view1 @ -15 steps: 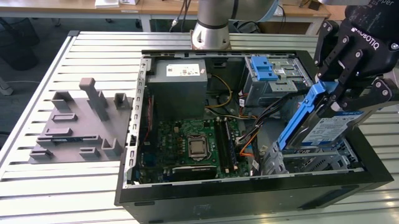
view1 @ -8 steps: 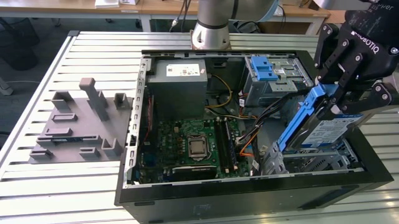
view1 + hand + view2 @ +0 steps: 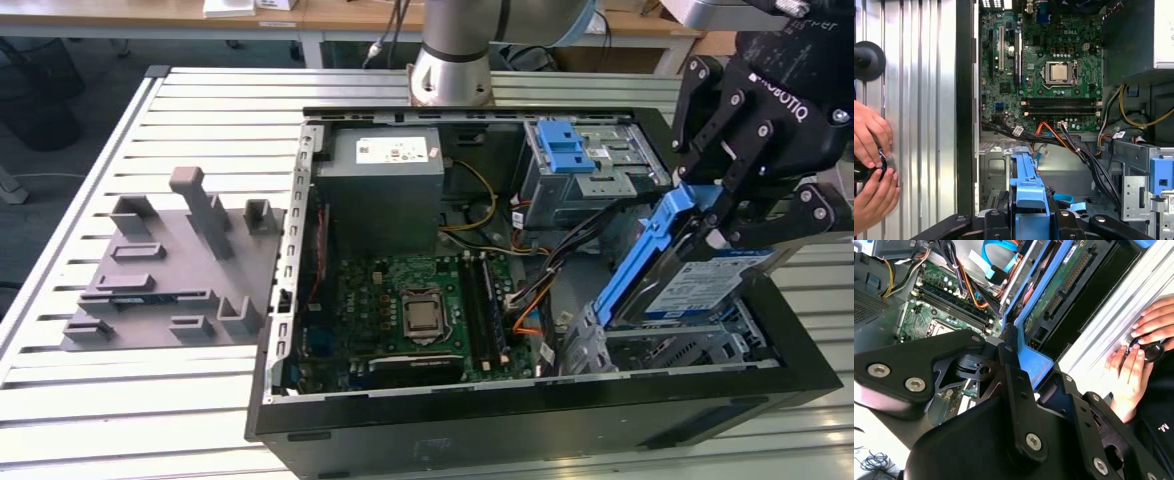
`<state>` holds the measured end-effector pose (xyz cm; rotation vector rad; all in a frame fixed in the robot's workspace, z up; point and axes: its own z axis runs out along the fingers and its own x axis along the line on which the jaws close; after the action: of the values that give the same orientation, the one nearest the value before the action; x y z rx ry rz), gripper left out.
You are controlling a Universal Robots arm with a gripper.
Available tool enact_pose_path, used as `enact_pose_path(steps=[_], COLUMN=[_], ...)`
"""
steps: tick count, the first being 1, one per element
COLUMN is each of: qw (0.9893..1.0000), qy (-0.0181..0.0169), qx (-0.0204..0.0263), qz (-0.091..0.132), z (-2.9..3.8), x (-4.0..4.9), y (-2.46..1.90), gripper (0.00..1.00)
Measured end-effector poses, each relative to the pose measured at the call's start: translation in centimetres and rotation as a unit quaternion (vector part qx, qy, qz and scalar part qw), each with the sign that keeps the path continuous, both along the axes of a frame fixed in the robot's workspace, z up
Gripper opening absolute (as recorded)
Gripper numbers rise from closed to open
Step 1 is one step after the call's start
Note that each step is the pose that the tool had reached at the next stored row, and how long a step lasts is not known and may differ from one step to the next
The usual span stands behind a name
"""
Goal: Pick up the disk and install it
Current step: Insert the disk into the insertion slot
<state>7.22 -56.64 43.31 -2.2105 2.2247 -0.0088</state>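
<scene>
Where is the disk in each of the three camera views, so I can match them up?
Exterior view: the disk is tilted in the gripper, above the drive cage, at the exterior view's right.
Second wrist view: the disk shows its green circuit-board side, just beyond the gripper.
First wrist view: the disk is edge-on, its blue carrier clamped at the gripper.
Shared landmark: the CPU socket.

My exterior view looks down over the whole computer case [image 3: 534, 425]; both wrist views sit close, sharing its motherboard [image 3: 1054, 75] [image 3: 939, 315].
</scene>
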Motion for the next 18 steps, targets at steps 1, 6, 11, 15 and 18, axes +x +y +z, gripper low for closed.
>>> enact_pose_path(steps=[1, 6, 11, 15, 18], qw=[1.0, 1.0, 1.0, 1.0, 1.0], qy=[0.0, 0.0, 0.0, 0.0, 0.0], qx=[0.0, 0.0, 0.0, 0.0, 0.0], qz=[0.0, 0.0, 0.0, 0.0, 0.0], z=[-0.04, -0.27, -0.56, -0.81, -0.98], x=[0.0, 0.0, 0.0, 0.0, 0.0], y=[-0.01, -0.04, -0.05, -0.06, -0.07], gripper=[0.36, 0.36, 0.36, 0.36, 0.36])
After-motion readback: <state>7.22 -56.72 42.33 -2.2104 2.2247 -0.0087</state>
